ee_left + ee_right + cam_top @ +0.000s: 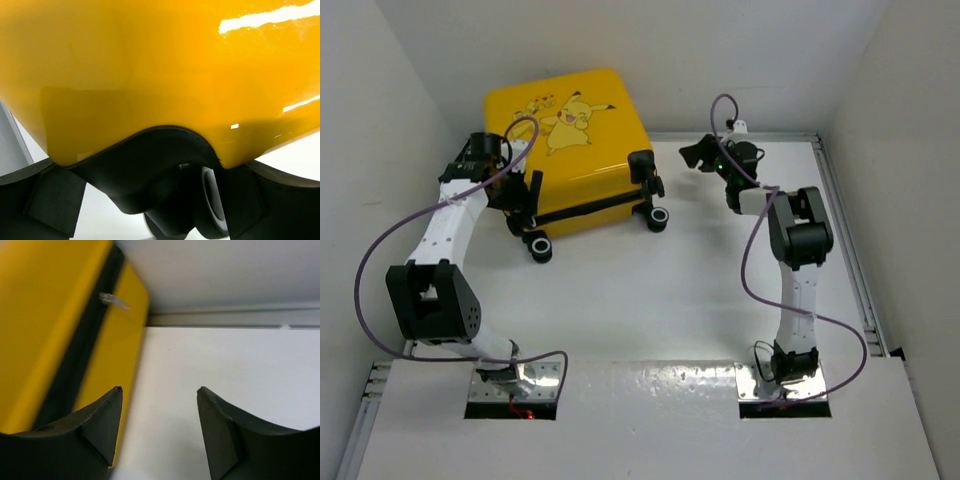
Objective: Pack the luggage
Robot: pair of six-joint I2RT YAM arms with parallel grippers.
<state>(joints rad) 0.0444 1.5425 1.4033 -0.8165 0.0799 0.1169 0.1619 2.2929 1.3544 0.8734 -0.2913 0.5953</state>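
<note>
As the closed yellow luggage (575,150) lies far-left on the bench (650,300), long axis approx. front-back, left pincer (520,203), nearer, gapes released at its near-left corner; right pincer (697,154), released & empty, hangs off its right side.

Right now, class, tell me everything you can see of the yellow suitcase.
The yellow suitcase is a glossy hard shell, closed, lying flat with its Pikachu cartoon facing up. A black zipper seam runs round its side, and black wheels point towards the arms. It sits on the white table at the far left. The left gripper is open around its near-left corner; the right gripper stands apart.
</note>
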